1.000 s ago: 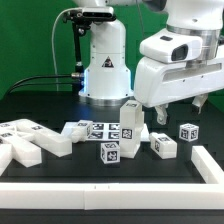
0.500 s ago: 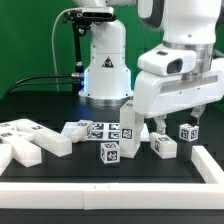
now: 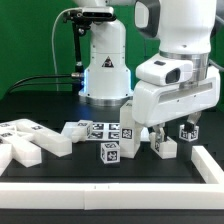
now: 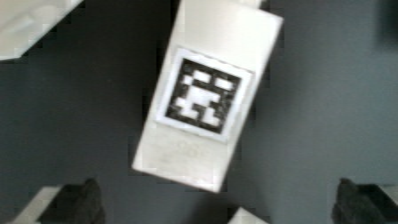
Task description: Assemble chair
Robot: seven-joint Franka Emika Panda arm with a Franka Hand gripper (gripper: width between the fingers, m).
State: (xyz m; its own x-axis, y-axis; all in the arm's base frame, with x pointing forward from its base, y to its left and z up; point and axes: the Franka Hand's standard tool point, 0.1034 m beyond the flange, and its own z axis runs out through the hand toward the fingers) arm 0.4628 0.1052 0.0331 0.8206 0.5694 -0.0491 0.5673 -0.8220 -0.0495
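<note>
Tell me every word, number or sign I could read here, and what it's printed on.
Words, brands, numbers: none can be read anywhere.
Square black-and-white tag on the white bar: a blocky pattern, not letters.
Similar tags on the loose white pieces on the black table: patterns only, too small to make out.
Robot base: a blue glow, a black triangular warning sign.
</note>
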